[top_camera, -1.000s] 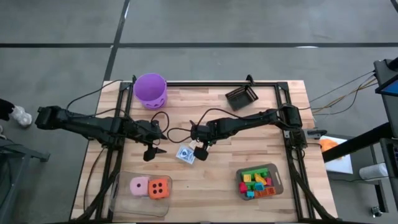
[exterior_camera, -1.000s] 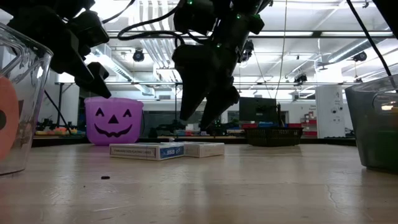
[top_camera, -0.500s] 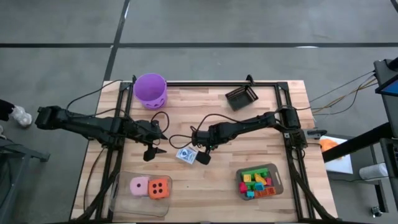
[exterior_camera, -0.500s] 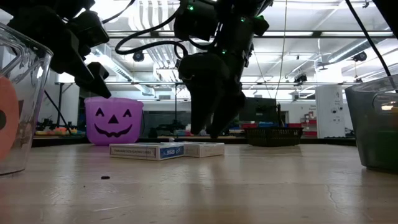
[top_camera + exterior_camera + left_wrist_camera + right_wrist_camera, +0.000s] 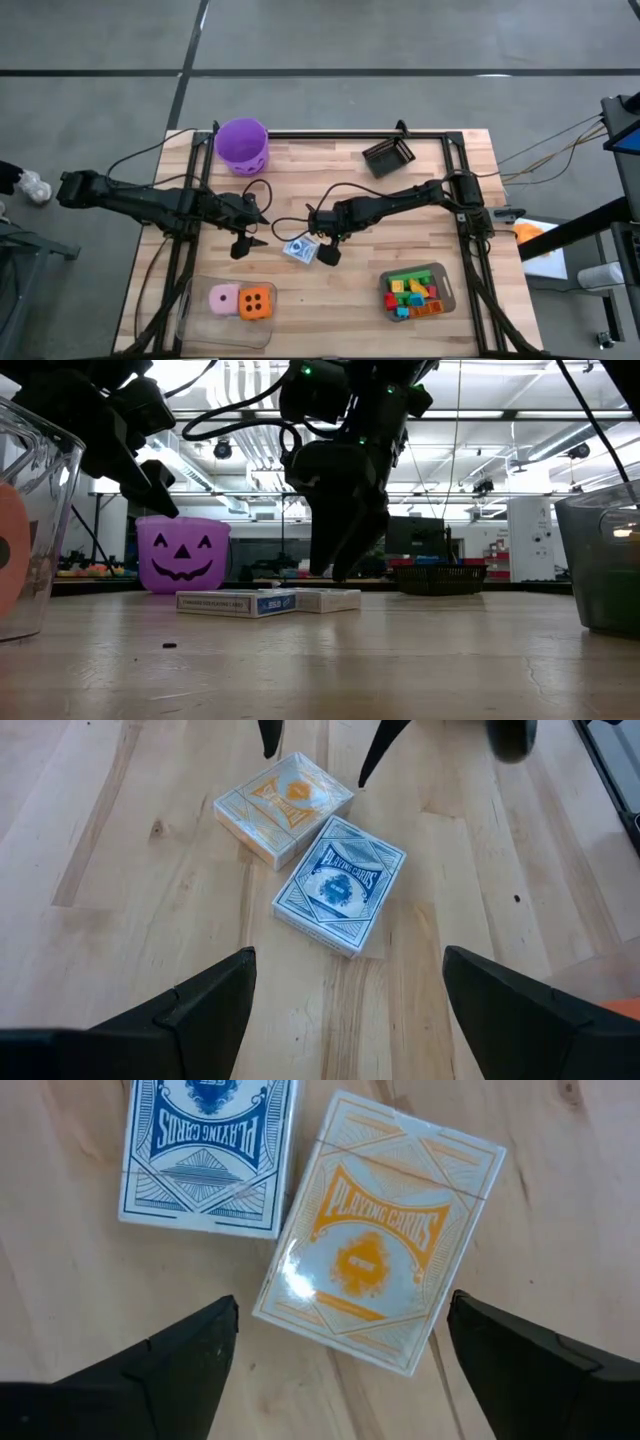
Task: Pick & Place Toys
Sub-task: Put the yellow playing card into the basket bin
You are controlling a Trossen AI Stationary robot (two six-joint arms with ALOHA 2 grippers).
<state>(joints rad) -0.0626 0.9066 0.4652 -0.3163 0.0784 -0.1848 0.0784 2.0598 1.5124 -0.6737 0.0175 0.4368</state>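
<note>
Wooden planks make up the tabletop (image 5: 350,290), which stands on a grey floor with a workshop room behind it. Directly below the right tool (image 5: 335,1365), between its two spread dark fingers (image 5: 170,1360), lies the orange card pack (image 5: 385,1285), flat on the wood; the fingers stand apart on either side of it and clamp nothing. Touching that pack at one corner, just beyond it from this tool, lies the blue card pack (image 5: 205,1155), also flat. In the high view the right tool (image 5: 322,247) hangs over the two packs near the middle of the tabletop.

The left tool (image 5: 345,1005) hovers a little way off from the packs, its fingers (image 5: 200,1010) apart and empty, with the blue card pack (image 5: 342,885) nearest to it and the orange card pack (image 5: 283,805) just behind.

Farther out from the tools, a clear bin (image 5: 195,325) holds a pink die (image 5: 223,297) and an orange die (image 5: 256,301), and a grey tray (image 5: 441,282) holds a heap of coloured bricks (image 5: 412,294). Farthest off stand a purple bucket (image 5: 243,145) and a small black basket (image 5: 388,155).
</note>
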